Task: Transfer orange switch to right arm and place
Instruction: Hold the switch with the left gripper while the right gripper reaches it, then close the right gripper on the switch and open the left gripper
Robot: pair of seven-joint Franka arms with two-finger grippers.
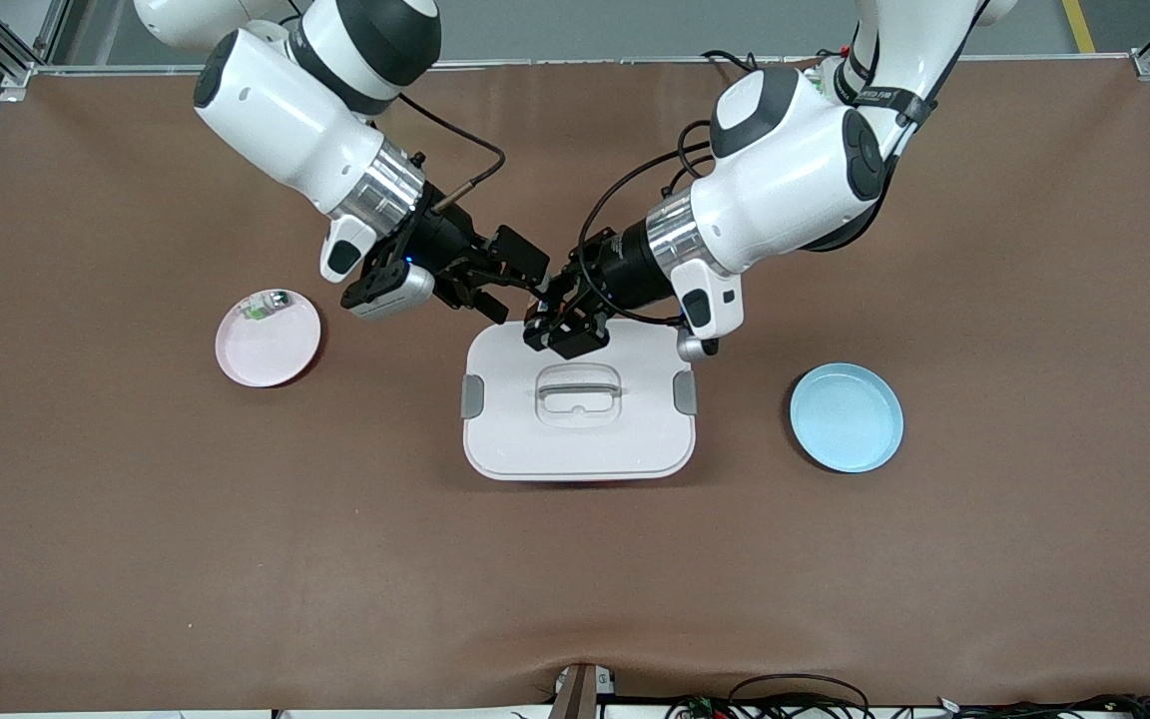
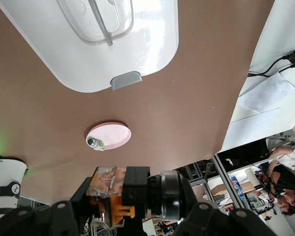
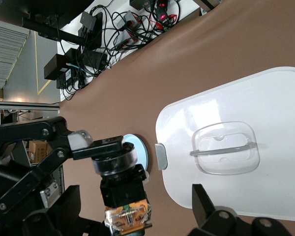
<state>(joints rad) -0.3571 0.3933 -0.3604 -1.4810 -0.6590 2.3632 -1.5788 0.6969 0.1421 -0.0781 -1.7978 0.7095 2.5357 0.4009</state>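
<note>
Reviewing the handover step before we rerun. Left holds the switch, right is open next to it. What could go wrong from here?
1. The left gripper pinches only part of the small switch; the open right gripper may get a poor hold and drop it on release.
2. The meeting happens over the edge of the white box; a dropped switch could bounce off the lid.
3. The two grippers are close together and may collide.

Both arms are reaching in over the brown table (image 1: 575, 579), meeting above the white lidded container (image 1: 580, 409). The left gripper (image 1: 547, 312) is gripping something small, possibly the orange switch, though it is hard to make out. The right gripper (image 1: 505, 285) is standing open beside it. A pink plate (image 1: 281, 350) is carrying a small clear-white part (image 1: 263, 305); a blue plate (image 1: 846, 416) is lying toward the left arm's end.
</note>
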